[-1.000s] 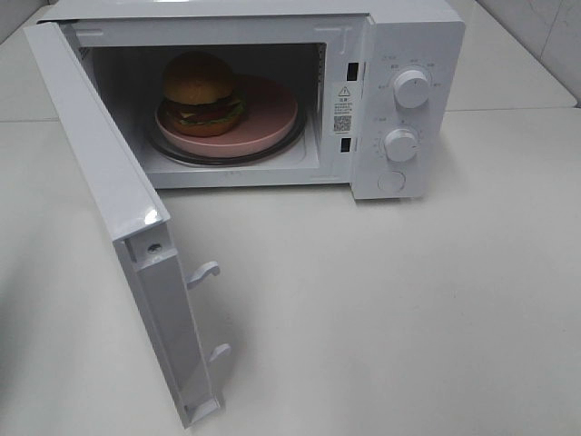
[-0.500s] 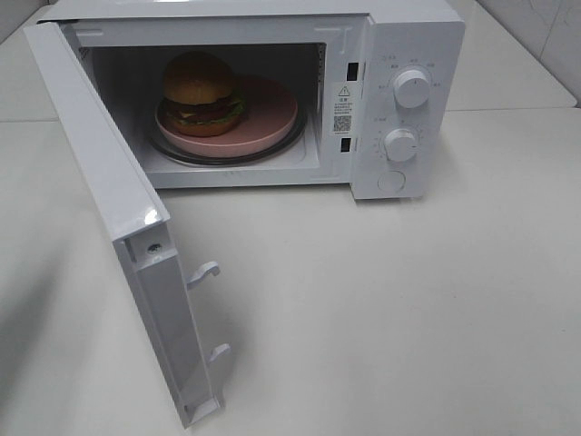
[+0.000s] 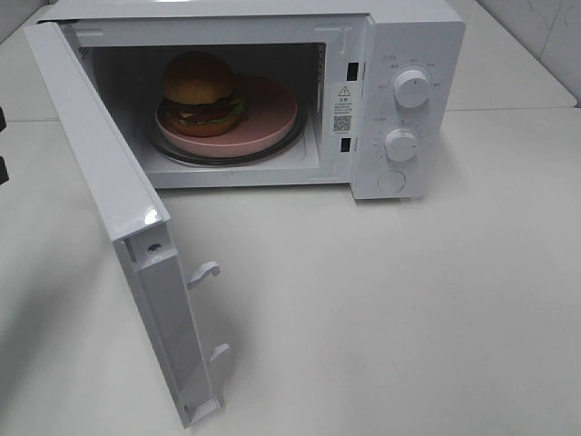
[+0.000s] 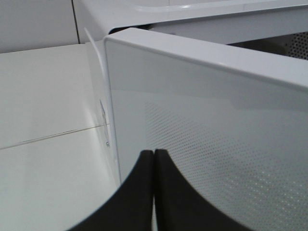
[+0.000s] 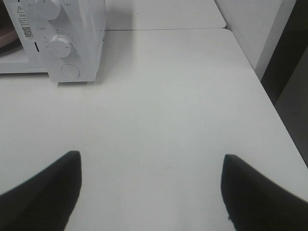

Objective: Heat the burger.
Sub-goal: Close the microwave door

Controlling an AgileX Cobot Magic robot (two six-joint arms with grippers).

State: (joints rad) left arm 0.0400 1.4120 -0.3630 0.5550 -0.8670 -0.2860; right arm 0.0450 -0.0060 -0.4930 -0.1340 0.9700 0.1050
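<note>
The burger (image 3: 201,91), with a golden-brown bun, sits on a pink plate (image 3: 269,116) on the glass turntable inside the open white microwave (image 3: 413,54). The microwave door (image 3: 109,195) stands swung out to the left. In the left wrist view my left gripper (image 4: 154,161) is shut with nothing between its fingers, close to the outer face of the door (image 4: 216,144). My right gripper (image 5: 151,190) is open over bare table, to the right of the microwave's knobs (image 5: 60,45). It holds nothing.
A dark piece of the left arm (image 3: 2,118) shows at the left edge of the high view, behind the door. Two latch hooks (image 3: 205,272) stick out from the door's free edge. The table edge (image 5: 269,96) runs close on the right.
A dark piece of the left arm has come into the high view at its left edge. The microwave, the door and the burger have not moved.
</note>
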